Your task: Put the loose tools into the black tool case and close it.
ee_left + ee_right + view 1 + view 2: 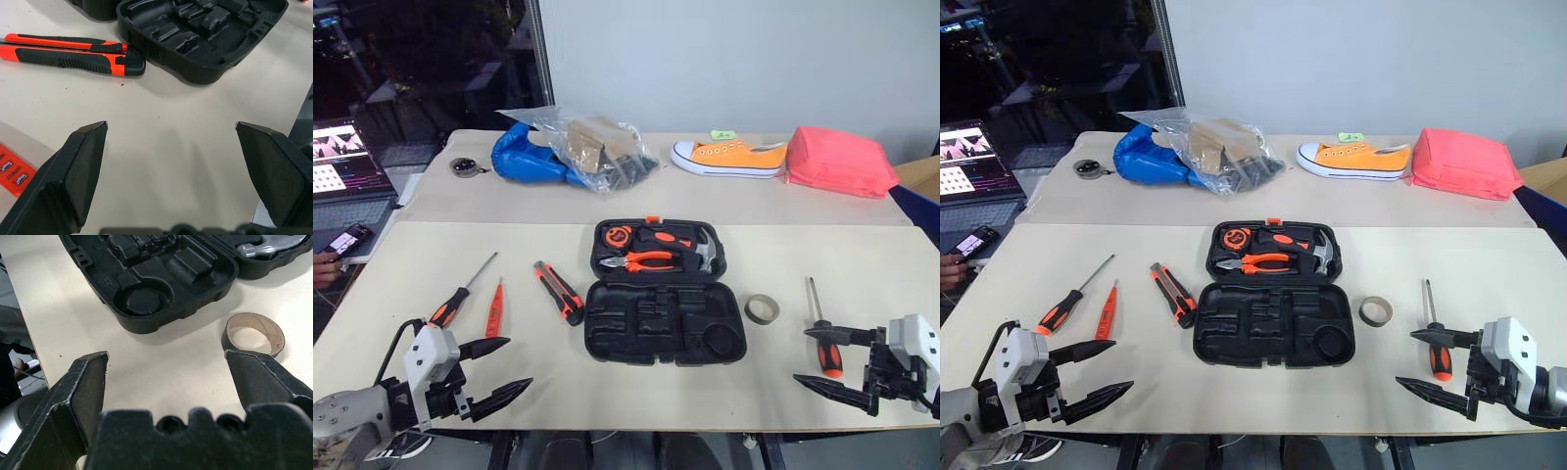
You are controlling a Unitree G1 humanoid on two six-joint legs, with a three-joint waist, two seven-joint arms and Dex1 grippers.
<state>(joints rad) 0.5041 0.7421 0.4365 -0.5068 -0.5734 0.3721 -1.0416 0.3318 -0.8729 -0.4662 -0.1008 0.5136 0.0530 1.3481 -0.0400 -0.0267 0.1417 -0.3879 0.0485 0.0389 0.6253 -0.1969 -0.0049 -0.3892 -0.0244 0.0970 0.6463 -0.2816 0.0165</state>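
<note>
Left eye view: the black tool case (664, 294) is seen lying open at the middle of the near table (607, 392), its far half holding orange-handled pliers (636, 259) and a steel-headed hammer (703, 253), its near half showing bare moulded recesses. An orange-and-black utility knife (559, 292) is laid just beside the case on the robot's left. Further left, a small slim orange screwdriver (494, 310) and a long black-and-orange-handled screwdriver (460, 295) are set side by side, apart from each other. On the robot's right of the case a small greyish tape roll (762, 308) is placed near the case's near corner, and beyond it a second long screwdriver (822, 340) is laid with its handle toward the table's near edge.

The left gripper (501, 370) is held above the near left part of the table with its two fingers spread wide and nothing between them. The right gripper (824, 358) is held at the near right, likewise spread and empty; its upper finger appears to overlap the second screwdriver's handle, though contact cannot be judged.

On the far table (705, 201) a blue boxing glove, a clear plastic bag with brown and dark things in it, an orange sneaker (729, 157) and a pink pouch (840, 160) are seen.
</note>
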